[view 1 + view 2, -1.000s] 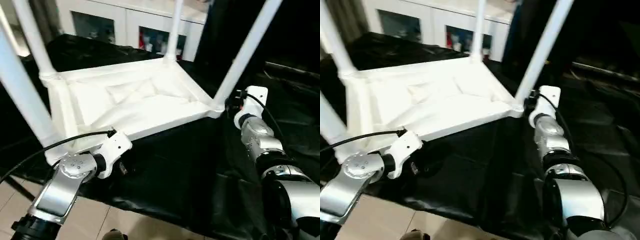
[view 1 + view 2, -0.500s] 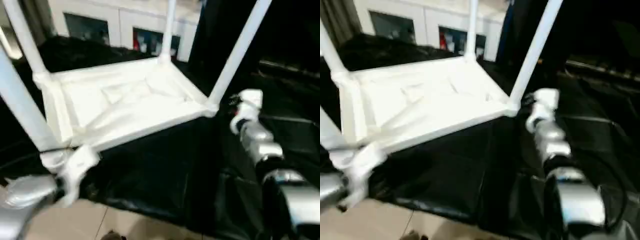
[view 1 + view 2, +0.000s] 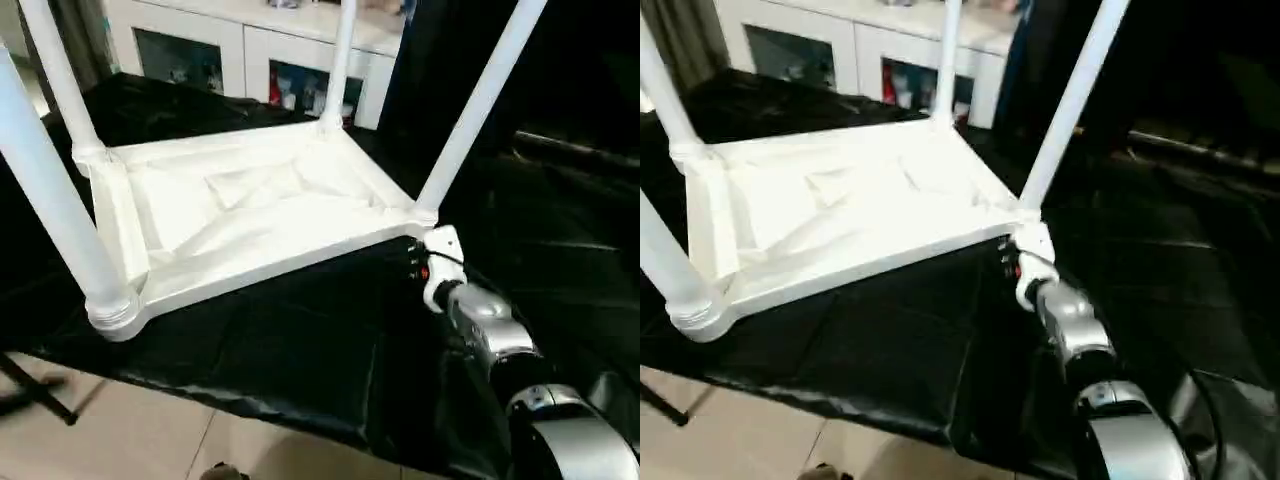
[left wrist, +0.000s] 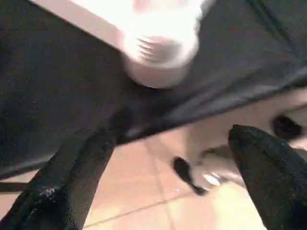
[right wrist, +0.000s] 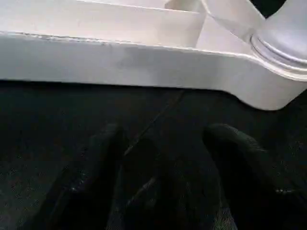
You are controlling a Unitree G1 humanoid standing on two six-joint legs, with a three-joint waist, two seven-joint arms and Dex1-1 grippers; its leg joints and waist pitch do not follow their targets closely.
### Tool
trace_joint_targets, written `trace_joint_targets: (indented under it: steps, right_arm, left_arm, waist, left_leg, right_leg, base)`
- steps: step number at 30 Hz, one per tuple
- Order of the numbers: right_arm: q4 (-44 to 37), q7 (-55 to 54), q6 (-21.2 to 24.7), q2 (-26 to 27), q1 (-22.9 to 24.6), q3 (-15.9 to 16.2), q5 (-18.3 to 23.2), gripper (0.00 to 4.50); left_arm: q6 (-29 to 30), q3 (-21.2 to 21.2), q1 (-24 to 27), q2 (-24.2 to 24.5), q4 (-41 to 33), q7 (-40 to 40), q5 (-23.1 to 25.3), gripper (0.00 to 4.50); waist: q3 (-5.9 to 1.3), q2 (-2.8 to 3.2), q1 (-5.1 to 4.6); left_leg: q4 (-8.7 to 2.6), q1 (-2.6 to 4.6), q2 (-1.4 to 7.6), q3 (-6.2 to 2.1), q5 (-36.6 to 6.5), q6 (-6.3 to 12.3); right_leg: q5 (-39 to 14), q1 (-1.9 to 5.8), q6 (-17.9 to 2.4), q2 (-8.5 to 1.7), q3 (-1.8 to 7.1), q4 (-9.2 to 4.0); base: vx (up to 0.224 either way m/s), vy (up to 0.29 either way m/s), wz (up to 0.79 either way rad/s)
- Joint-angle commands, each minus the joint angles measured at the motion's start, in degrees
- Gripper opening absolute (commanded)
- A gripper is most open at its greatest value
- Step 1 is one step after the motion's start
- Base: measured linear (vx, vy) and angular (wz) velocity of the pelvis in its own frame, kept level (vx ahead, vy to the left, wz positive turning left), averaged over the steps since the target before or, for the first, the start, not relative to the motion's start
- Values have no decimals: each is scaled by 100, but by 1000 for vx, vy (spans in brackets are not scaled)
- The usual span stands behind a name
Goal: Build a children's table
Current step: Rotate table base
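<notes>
The children's table (image 3: 250, 210) lies upside down on black cloth, its ribbed underside facing up. A white leg stands upright in each corner; the near-left leg (image 3: 50, 200) and near-right leg (image 3: 475, 110) are closest to me. My right gripper (image 5: 163, 134) is open just above the cloth, pointing at the table's rim (image 5: 144, 62) beside the near-right corner, with nothing between its fingers. From the head it shows just in front of that corner, at the end of the right forearm (image 3: 480, 320). My left gripper (image 4: 175, 132) is open and empty, low by the cloth's edge under a corner socket (image 4: 160, 52).
A white cabinet with glass doors (image 3: 200, 55) stands behind the work surface. Black cloth (image 3: 300, 340) covers the surface and hangs over its front edge. Tiled floor (image 3: 130, 430) lies below, with a dark stand foot (image 3: 30, 390) at the left.
My left arm has drawn back from the near-left corner and all but left the head views. My right gripper has dropped from the near-right leg's base to the cloth before that corner.
</notes>
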Motion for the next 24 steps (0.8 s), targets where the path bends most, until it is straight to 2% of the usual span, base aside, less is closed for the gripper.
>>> trace_joint_targets:
  steps: [1,2,4,5,7,8,10,11,12,13,16,17,19,20,23,24]
  right_arm:
    - [-96,6,85,-71,26,2,-12,306]
    - [-167,-10,144,-65,63,11,-45,306]
    - [-191,-18,164,-65,74,17,-61,306]
    - [-216,-29,184,-63,83,28,-77,306]
    - [-219,-40,191,-58,84,36,-87,306]
    - [-212,-44,185,-52,83,41,-96,306]
    - [-196,-48,180,-36,75,45,-117,306]
    - [-192,-55,180,-26,68,57,-134,306]
    - [-191,-57,181,-23,65,61,-140,306]
    - [-197,-59,188,-7,57,77,-159,306]
    - [-214,-57,182,20,46,109,-192,306]
    - [-231,-61,185,32,47,111,-198,306]
    - [-248,-62,187,42,51,111,-204,306]
    - [-267,-62,186,49,58,114,-207,306]
    - [-314,-52,168,91,92,135,-231,306]
    - [-310,-45,157,102,95,148,-232,306]
  left_arm:
    - [-55,254,-130,117,105,-11,-139,444]
    - [-56,476,-404,247,375,-76,-387,444]
    - [-104,484,-445,273,435,-100,-413,444]
    - [-208,448,-569,272,533,-129,-428,444]
    - [-303,393,-729,249,613,-117,-452,444]
    - [-269,347,-884,196,626,-89,-545,444]
    - [-217,149,-1198,44,598,-41,-745,444]
    - [-220,2,-1334,-31,585,-42,-816,444]
    - [-221,-49,-1381,-55,583,-43,-840,444]
    - [-256,-293,-1549,-147,586,-18,-877,444]
    - [-409,-773,-1900,-325,692,74,-791,444]
    - [-542,-972,-2138,-443,837,186,-665,444]
    - [-648,-1107,-2321,-535,949,282,-574,444]
    - [-714,-1193,-2438,-603,997,333,-529,444]
    - [-746,-1518,-2839,-938,984,527,-599,444]
    - [-737,-1613,-2905,-1014,937,536,-662,444]
  waist:
    - [-228,215,-31]
    - [-211,218,-29]
    - [-209,213,-34]
    - [-219,182,-35]
    - [-239,202,-12]
    - [-238,196,-17]
    - [-252,175,-22]
    - [-252,205,0]
    - [-260,196,-2]
    - [-268,189,-6]
    - [-288,207,21]
    - [-288,209,10]
    - [-303,224,21]
    - [-306,212,10]
    - [-320,223,8]
    - [-321,205,16]
  left_leg:
    - [-540,268,275,-240,-3406,-517]
    - [-546,285,260,-247,-3557,-539]
    - [-549,305,261,-255,-3676,-557]
    - [-561,277,269,-281,-3652,-546]
    - [-546,312,267,-265,-3558,-531]
    - [-559,290,274,-266,-3489,-540]
    - [-567,284,281,-259,-3422,-545]
    - [-564,322,274,-233,-3389,-555]
    - [-561,309,270,-232,-3355,-548]
    - [-568,265,270,-239,-3249,-538]
    - [-558,294,272,-212,-3065,-551]
    - [-554,266,262,-221,-3059,-553]
    - [-537,303,264,-218,-3032,-572]
    - [-552,266,267,-229,-2958,-577]
    - [-543,286,272,-207,-2870,-590]
    - [-541,294,274,-201,-2855,-587]
  right_leg:
    - [-2700,-12,-793,-404,364,-599]
    - [-2842,-7,-771,-394,344,-612]
    - [-2921,-11,-749,-400,345,-623]
    - [-3011,30,-710,-430,343,-623]
    - [-2940,6,-737,-447,368,-635]
    - [-2799,30,-794,-436,364,-610]
    - [-2627,42,-840,-425,363,-582]
    - [-2464,13,-906,-413,368,-576]
    - [-2413,29,-926,-416,370,-566]
    - [-2383,74,-932,-431,372,-550]
    - [-2175,61,-966,-424,386,-535]
    - [-2295,98,-946,-435,381,-541]
    - [-2314,81,-908,-439,390,-549]
    - [-2232,118,-917,-431,381,-534]
    - [-1949,108,-1022,-412,380,-502]
    - [-1913,106,-1040,-411,378,-504]
  base:
    - [0,0,0]
    - [0,0,0]
    - [0,0,0]
    - [0,0,0]
    - [0,0,0]
    - [0,0,0]
    - [0,0,0]
    - [0,0,0]
    - [0,0,0]
    - [0,0,0]
    - [0,0,0]
    - [0,0,0]
    - [0,0,0]
    - [0,0,0]
    - [0,0,0]
    - [0,0,0]
